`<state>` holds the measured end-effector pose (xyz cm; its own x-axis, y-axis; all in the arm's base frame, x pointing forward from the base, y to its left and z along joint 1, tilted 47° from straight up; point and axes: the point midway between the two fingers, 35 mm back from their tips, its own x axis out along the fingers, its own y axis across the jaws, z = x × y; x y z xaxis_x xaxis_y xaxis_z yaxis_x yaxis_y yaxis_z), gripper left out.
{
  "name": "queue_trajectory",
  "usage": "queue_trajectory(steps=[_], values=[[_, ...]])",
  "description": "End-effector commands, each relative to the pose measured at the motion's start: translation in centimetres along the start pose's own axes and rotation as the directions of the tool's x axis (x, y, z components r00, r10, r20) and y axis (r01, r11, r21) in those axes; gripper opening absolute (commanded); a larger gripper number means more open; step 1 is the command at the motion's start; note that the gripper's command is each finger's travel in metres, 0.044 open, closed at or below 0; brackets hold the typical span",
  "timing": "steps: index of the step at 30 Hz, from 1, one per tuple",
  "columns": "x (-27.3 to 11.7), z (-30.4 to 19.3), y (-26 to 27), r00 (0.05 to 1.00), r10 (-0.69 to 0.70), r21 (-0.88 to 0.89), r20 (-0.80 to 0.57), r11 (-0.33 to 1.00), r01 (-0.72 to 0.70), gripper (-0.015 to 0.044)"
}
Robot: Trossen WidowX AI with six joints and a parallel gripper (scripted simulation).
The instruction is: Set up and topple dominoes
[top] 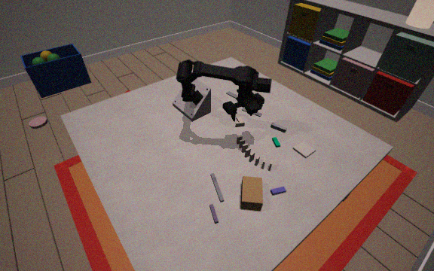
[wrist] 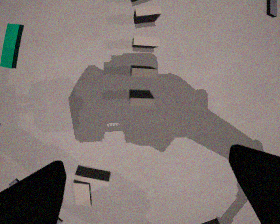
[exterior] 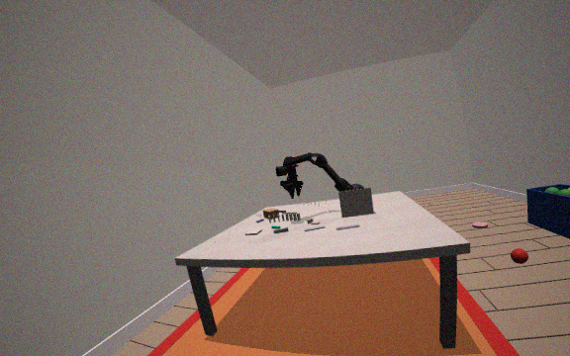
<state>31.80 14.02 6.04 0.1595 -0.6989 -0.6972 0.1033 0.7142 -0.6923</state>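
A curved row of dark standing dominoes (top: pixel 252 157) (exterior: pixel 291 217) (wrist: pixel 142 71) runs across the table. Its end nearest the arm base is an upright domino (top: pixel 240 141) (wrist: pixel 141 96) in the arm's shadow; the far-end domino (top: pixel 270 167) also stands. My gripper (top: pixel 244 116) (exterior: pixel 295 196) (wrist: pixel 149 164) is wide open and empty, raised above the table beyond the arm-side end of the row. Below it, to the left in the wrist view, are a small dark block (wrist: pixel 93 173) and a pale block (wrist: pixel 82 193); whether they are dominoes I cannot tell.
A wooden box (top: pixel 252 193) (exterior: pixel 270 214) and a blue-purple block (top: pixel 278 190) lie beyond the row's far end. A green block (top: pixel 276 142) (wrist: pixel 11 46), a dark bar (top: pixel 278 127) and a pale tile (top: pixel 304 149) lie on one side, a grey bar (top: pixel 217 187) and a purple bar (top: pixel 214 214) on the other.
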Motion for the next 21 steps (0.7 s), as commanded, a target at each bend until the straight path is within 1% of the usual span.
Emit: queue_trajectory(steps=[1, 3, 6, 9, 11, 13, 15, 18, 21], values=[[0.6, -1.6, 1.8, 1.0, 0.001, -0.268, -0.009, 0.963, -0.003, 0.044], [1.1, -2.6, 3.0, 1.0, 0.003, -0.476, -0.009, 0.879, -0.007, 0.044], [1.8, -4.4, 4.6, 1.0, 0.007, -0.74, -0.009, 0.672, -0.011, 0.044], [2.6, -6.2, 6.1, 1.0, 0.009, -0.921, -0.01, 0.39, -0.013, 0.044], [3.2, -7.4, 6.9, 1.0, 0.01, -0.984, -0.01, 0.176, -0.012, 0.044], [3.7, -8.7, 7.7, 1.0, 0.01, -0.999, -0.011, -0.048, -0.01, 0.044], [4.3, -9.9, 8.4, 1.0, 0.009, -0.963, -0.011, -0.268, -0.008, 0.044], [5.2, -11.8, 9.0, 1.0, 0.007, -0.832, -0.011, -0.555, -0.005, 0.044], [6.1, -13.5, 9.3, 1.0, 0.004, -0.625, -0.011, -0.78, -0.003, 0.044]])
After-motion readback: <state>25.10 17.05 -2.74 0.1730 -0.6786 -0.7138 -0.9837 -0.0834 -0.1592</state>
